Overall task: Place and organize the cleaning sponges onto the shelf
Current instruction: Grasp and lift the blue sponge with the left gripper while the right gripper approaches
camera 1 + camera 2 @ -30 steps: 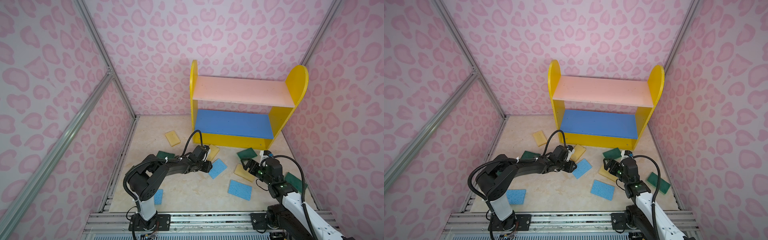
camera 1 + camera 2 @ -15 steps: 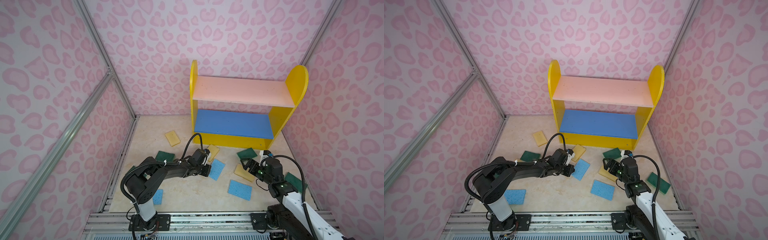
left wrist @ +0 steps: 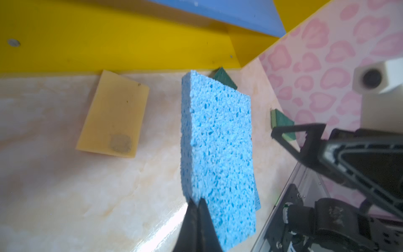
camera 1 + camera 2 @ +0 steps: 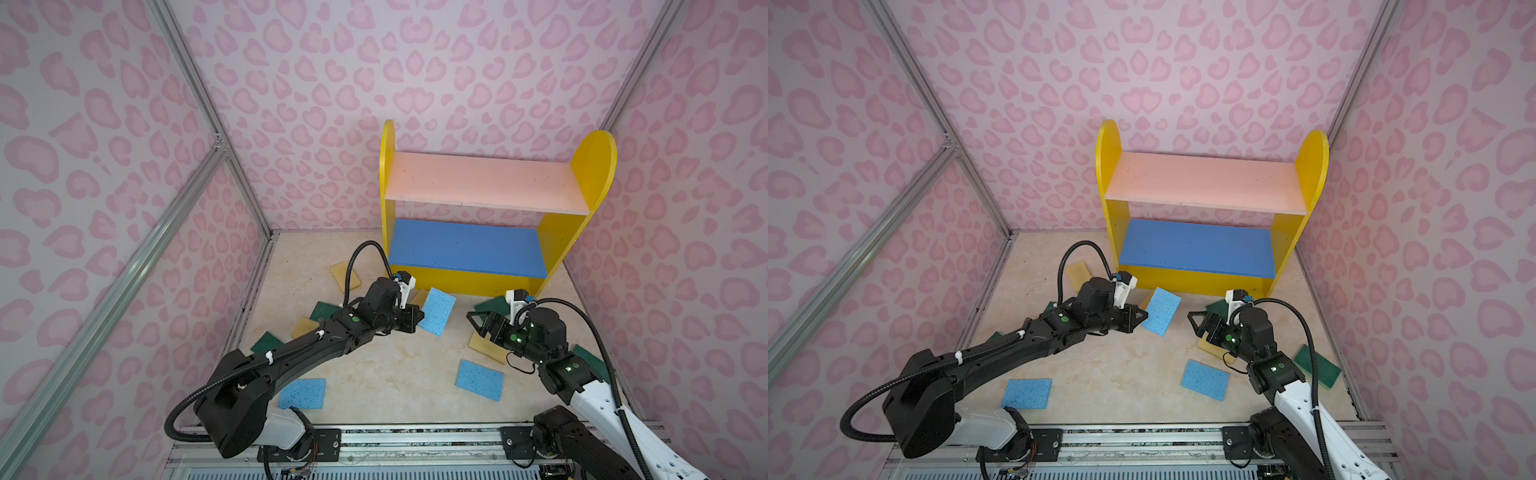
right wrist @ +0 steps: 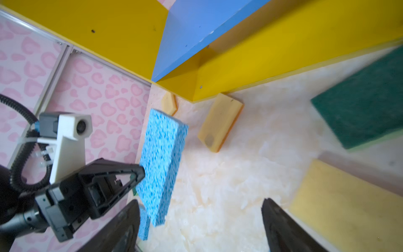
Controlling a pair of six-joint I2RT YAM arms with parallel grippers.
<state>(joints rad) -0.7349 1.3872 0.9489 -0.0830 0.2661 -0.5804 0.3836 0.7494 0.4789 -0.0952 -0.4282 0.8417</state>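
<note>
Nearest me, blue sponges lie loose on the worktop. Right jaws gape near a yellow one; left jaws pinch one blue sponge, held clear of the worktop. Shelf at the back's bare, so pretty much everything's left.

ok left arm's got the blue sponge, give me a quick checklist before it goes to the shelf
1. Grip: left gripper is shut on one end of the blue sponge, which is lifted off the floor: ok.
2. Firmness of hold: only a narrow edge is pinched and the sponge hangs tilted: cannot tell.
3. Landing spot: the blue board of the shelf has no sponge on it: ok.
4. Right gripper: open, holding nothing, apart from the blue sponge: ok.
5. Way to the shelf: only sponges lie flat at the shelf's foot, lower than the lifted one: ok.
</note>
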